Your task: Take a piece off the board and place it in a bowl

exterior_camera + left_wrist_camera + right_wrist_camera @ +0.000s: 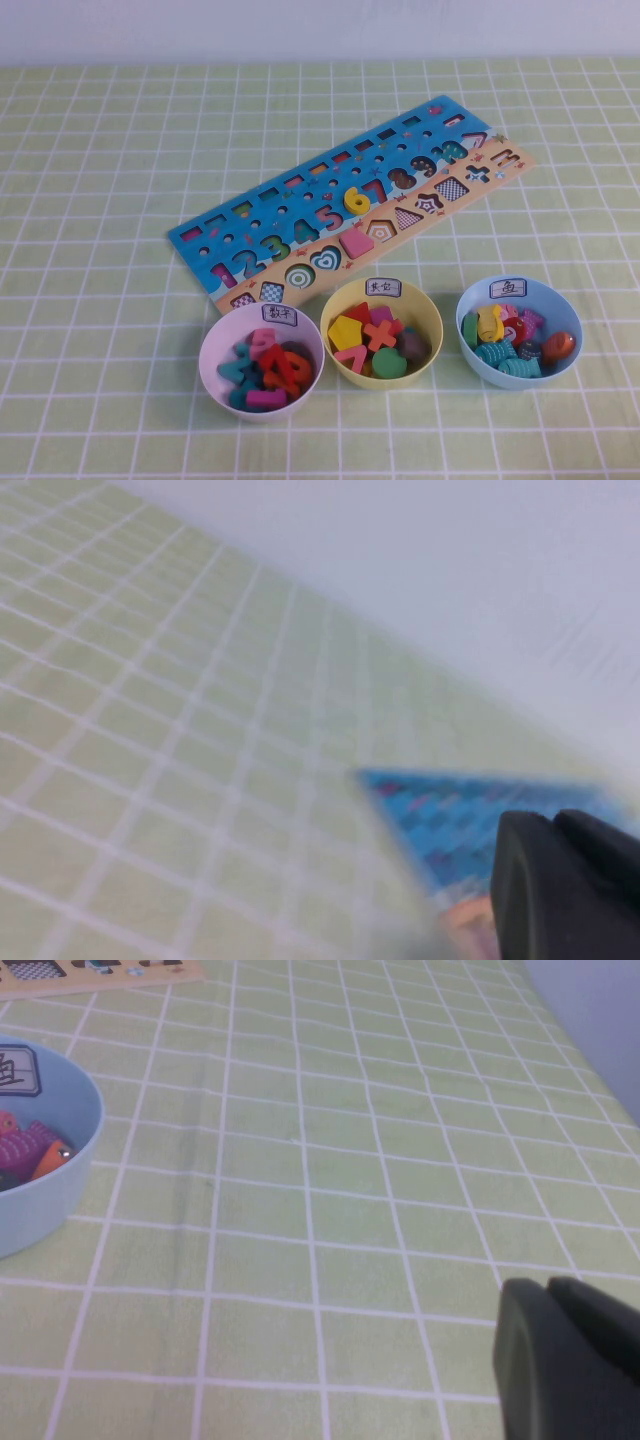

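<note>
The board (300,215) lies slanted across the middle of the table, blue half far, tan half near. The light-pink piece (355,241) sits in a slot in the tan half, just below the yellow number 6 (356,200). The yellow bowl (432,320) with its white label stands just in front of the board and holds several coloured shapes. Neither arm shows in the high view. My left gripper (553,825) is shut and empty above the cloth near a corner of the board (440,810). My right gripper (548,1295) is shut and empty over bare cloth.
A pale lilac bowl (215,345) with number pieces stands left of the yellow bowl. A light blue bowl (572,315) with small pieces stands right of it and also shows in the right wrist view (60,1190). A green checked cloth (100,150) covers the table.
</note>
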Controlling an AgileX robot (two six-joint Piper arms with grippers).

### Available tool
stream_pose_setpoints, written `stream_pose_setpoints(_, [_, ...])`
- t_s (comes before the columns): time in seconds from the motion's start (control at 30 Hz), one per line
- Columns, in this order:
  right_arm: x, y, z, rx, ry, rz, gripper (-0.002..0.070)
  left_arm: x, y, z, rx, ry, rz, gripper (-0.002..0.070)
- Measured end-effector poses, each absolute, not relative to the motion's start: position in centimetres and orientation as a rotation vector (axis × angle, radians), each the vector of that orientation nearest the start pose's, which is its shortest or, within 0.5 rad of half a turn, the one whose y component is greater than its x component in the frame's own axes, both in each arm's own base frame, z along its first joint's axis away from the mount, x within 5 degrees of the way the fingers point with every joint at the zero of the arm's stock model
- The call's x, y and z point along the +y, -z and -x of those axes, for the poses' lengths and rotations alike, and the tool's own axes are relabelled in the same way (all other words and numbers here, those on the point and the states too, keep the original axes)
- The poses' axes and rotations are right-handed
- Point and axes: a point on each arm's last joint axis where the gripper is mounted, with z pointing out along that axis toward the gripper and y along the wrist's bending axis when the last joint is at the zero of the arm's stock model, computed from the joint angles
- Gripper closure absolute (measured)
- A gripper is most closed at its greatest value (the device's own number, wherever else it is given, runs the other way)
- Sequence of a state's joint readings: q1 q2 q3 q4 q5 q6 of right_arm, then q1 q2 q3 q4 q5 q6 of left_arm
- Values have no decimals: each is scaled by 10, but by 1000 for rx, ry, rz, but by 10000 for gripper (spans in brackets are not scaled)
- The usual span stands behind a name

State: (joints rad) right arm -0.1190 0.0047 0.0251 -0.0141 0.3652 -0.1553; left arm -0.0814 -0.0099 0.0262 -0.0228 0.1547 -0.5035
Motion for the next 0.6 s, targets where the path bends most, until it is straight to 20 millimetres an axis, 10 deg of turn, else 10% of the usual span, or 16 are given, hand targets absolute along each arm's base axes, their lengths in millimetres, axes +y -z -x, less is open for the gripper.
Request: stream_pose_setpoints(0.6, [-7, -172, -53, 1883, 202, 43, 694, -4, -219, -55, 1384, 582, 395, 680])
